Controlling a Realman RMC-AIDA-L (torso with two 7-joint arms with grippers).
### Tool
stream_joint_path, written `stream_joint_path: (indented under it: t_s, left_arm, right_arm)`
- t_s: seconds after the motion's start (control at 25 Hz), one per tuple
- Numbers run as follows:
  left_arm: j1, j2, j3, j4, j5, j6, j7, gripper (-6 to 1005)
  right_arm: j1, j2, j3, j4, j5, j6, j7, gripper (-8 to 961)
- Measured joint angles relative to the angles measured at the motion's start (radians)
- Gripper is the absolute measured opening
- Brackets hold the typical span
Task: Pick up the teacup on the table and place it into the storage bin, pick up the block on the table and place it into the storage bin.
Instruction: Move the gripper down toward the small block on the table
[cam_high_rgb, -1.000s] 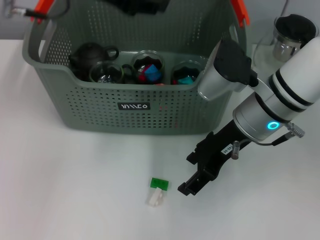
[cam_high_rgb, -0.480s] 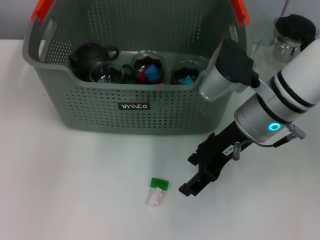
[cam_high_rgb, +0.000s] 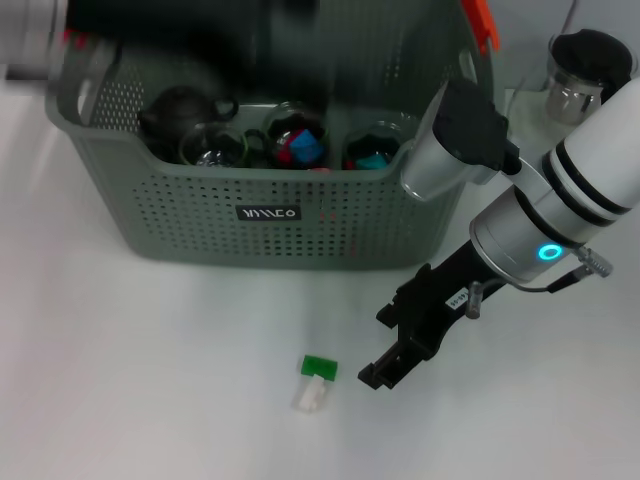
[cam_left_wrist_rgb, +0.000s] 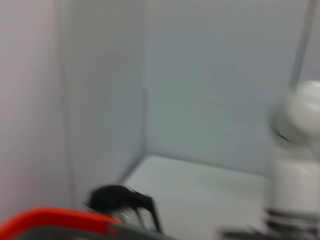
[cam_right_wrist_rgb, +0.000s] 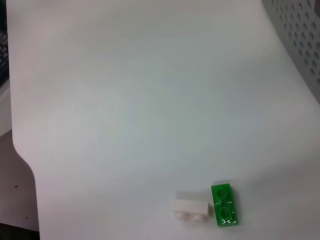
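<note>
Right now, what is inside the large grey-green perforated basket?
Inside the grey-green perforated basket: a dark teapot and three glass cups, two holding red and blue blocks. The top of the basket's back is hidden by a blurred dark arm.

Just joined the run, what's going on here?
The right gripper is low over the table, just beside the green block and the white block, which lie untouched in front of the storage bin. The bin already holds a dark teapot and glass cups. A dark blur, probably the left arm, is over the bin's back edge.
</note>
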Motion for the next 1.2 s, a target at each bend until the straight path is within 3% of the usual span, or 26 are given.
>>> stream_joint_path:
  t_s: [0.08,0.16,0.28,0.4,0.72,0.96,1.2]
  left_arm:
    - [0.068,-0.029,0.014,0.058,-0.002,0.085,0.082,963]
    - [0.14,-0.044,0.066,0.104,0.004,0.133,0.132,962]
    - [0.229,-0.042,0.172,0.15,0.023,0.139,0.149,962]
    - [0.268,-0.05,0.257,0.164,0.117,0.137,0.132,962]
    - [0.225,-0.053,0.477,0.032,0.36,0.099,0.144,961]
    - [0.162,-0.051,0.556,-0.105,0.455,0.049,0.203,961]
    - [0.151,-0.054,0.571,-0.142,0.463,0.029,0.228,960]
  right_arm:
    - [0.0,0.0,0.0,0.001,0.0,0.0,0.001,944]
    - [0.0,0.0,0.0,0.0,-0.001,0.002,0.003,944]
    - [0.0,-0.001,0.001,0.001,-0.001,0.003,0.006,944]
    - [0.0,-0.002,0.002,0.001,-0.001,0.007,0.007,944]
    - [0.004,-0.002,0.004,-0.001,-0.001,0.01,0.008,945]
    - [0.004,-0.002,0.01,-0.001,-0.001,0.004,0.012,945]
    - [0.003,-0.002,0.01,-0.001,-0.001,0.002,0.013,944]
